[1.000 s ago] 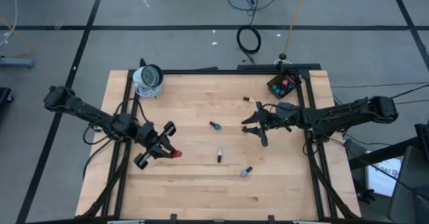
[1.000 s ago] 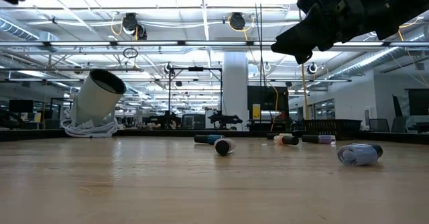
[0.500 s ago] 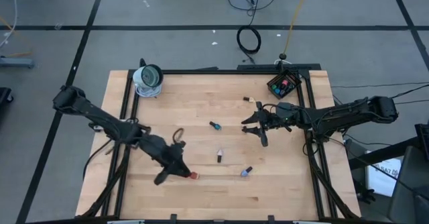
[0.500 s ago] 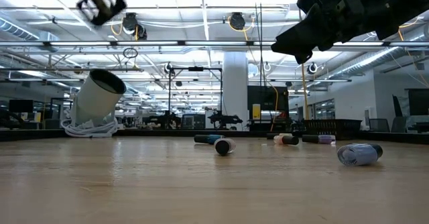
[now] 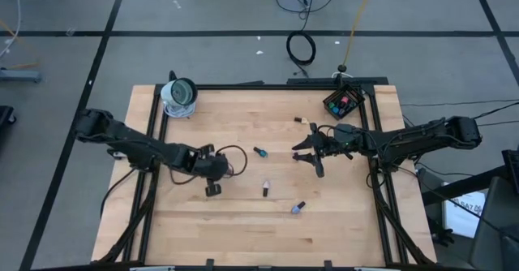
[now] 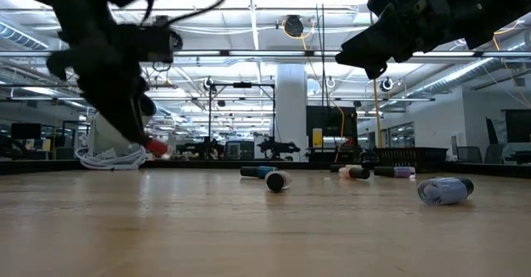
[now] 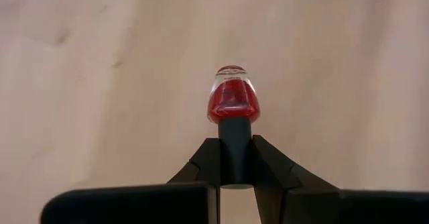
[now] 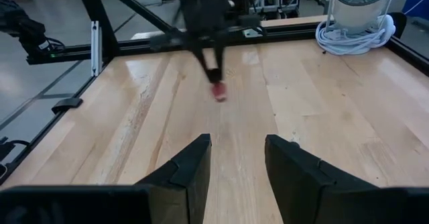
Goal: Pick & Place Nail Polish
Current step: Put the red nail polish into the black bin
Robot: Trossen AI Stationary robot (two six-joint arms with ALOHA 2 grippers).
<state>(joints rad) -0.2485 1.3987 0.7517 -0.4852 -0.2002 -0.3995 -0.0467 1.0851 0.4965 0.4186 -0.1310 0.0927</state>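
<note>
My left gripper (image 5: pixel 213 187) is over the table's middle left, shut on a small red nail polish bottle (image 7: pixel 232 102). The bottle also shows in the low view (image 6: pixel 156 147) and in the right wrist view (image 8: pixel 218 91), low over the wood. My right gripper (image 5: pixel 312 155) hangs open and empty over the table's right half. A teal bottle (image 5: pixel 259 152), a dark-capped pale bottle (image 5: pixel 265 190) and a bluish bottle (image 5: pixel 298 208) lie on their sides on the table between the arms. My left gripper pinches the red bottle's dark cap (image 7: pixel 234 135) between its two fingers. The fingers slant downward, and the red glass body sticks out beyond the fingertips, pointing down at the table. The bottle's bottom does not touch the wood.
A black square box (image 5: pixel 342 102) with several bottles in it sits at the far right corner. A white cylinder on a coiled cable (image 5: pixel 180 95) stands at the far left corner. Two more small bottles (image 5: pixel 298 119) lie near the far right. A black frame (image 5: pixel 154 141) borders the table.
My left gripper, still shut on the red bottle, has swung toward the near edge and the right, then back toward the table's middle. It has turned and come down low over the wood. My right gripper has kept still.
</note>
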